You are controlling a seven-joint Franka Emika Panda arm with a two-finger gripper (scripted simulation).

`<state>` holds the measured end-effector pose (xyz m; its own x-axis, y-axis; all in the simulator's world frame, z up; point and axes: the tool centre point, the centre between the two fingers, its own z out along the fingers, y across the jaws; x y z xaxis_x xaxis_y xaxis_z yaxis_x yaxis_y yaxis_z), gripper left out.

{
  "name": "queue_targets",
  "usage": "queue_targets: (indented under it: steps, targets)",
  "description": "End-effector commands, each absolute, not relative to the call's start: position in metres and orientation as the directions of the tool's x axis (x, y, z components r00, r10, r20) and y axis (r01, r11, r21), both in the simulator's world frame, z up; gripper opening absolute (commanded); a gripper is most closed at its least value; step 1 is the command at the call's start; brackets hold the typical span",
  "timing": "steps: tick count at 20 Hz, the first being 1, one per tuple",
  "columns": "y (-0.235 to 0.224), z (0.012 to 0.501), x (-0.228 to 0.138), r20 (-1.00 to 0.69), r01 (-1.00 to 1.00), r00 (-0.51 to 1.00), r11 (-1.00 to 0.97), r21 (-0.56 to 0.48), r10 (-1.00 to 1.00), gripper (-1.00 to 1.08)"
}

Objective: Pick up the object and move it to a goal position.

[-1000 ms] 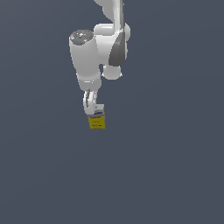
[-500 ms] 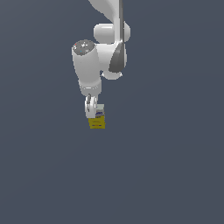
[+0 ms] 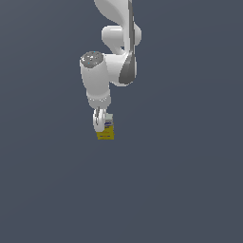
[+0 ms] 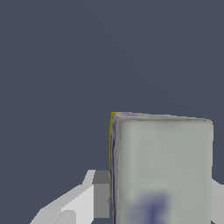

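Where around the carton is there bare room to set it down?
Nearly everywhere. In the exterior view the grey surface is bare to that view's left, right and below the carton. The only crowded spot is at the carton itself, where the pincer and the arm above it stand. The wrist view shows only grey beyond the carton.

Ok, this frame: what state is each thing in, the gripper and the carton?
gripper: shut on the carton, pointing down.
carton: upright between the fingers, white top up, yellow part below; whether it is lifted or resting cannot be told.
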<state>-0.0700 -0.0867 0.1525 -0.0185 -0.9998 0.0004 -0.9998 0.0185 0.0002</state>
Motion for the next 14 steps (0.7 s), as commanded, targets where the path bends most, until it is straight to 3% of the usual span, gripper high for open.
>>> queue_targets:
  steps: [1,14]
  targets:
    - [-0.087,0.152,-0.070,0.000,-1.000,-0.019,0.019,0.000,-1.000,-1.00]
    - [-0.075,0.156,-0.065,0.000,-1.000,-0.019,0.019,-0.001,-1.000,-1.00]
